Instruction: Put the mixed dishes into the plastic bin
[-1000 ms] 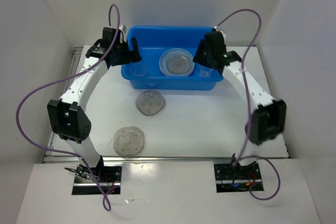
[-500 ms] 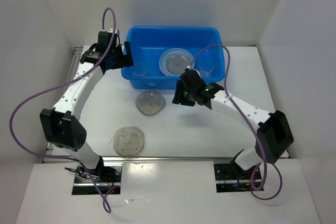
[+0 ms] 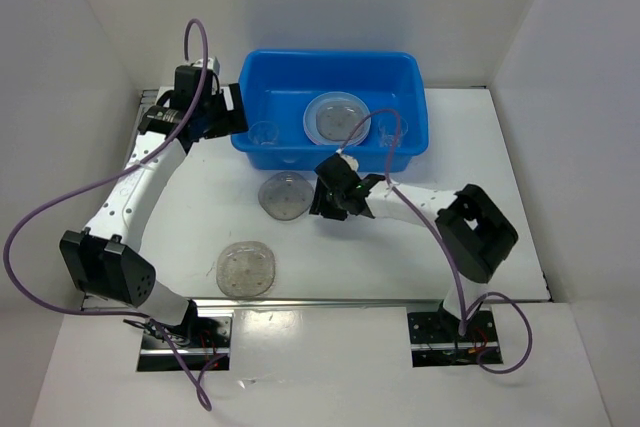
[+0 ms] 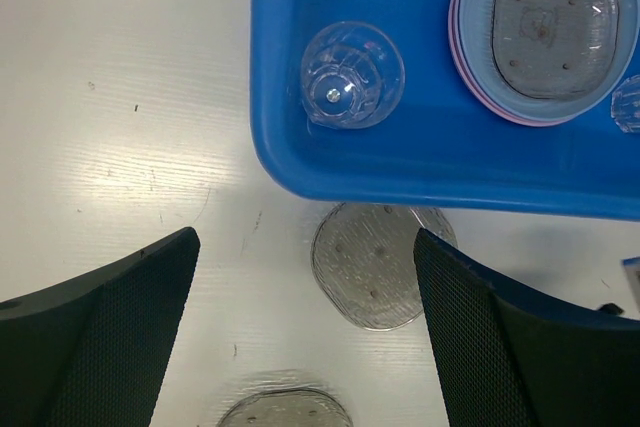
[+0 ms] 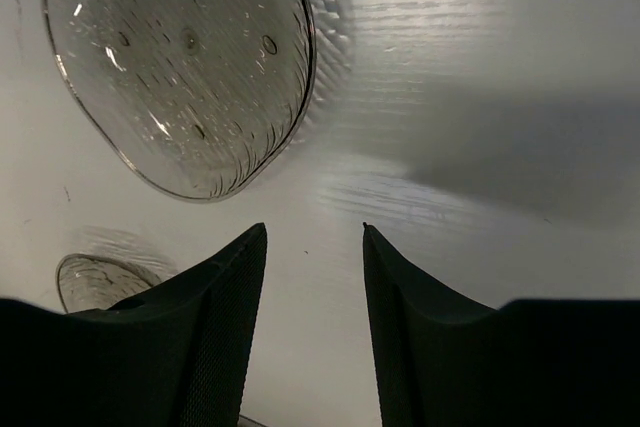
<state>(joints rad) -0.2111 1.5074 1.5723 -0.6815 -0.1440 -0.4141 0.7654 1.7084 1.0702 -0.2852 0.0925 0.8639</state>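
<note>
**Bin partly loaded; two plates outstanding**

The plastic bin (image 3: 330, 55), far centre, holds a plate stack (image 3: 337, 119) and two clear cups (image 3: 264, 133). Two translucent plates lie on the table (image 3: 450, 157): the far plate (image 3: 287, 195) just left of the right gripper (image 3: 330, 197), and the near plate (image 3: 247, 269) nearer the arm bases. The right gripper and the left gripper (image 3: 228, 115) are both released and empty. No legible markings are found.

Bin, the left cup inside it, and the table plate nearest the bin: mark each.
Bin (image 3: 290, 87), top view, bare floor near its left end.
Left cup (image 4: 352, 75), left wrist view, its middle.
Plate (image 3: 287, 195), top view, its centre.
</note>
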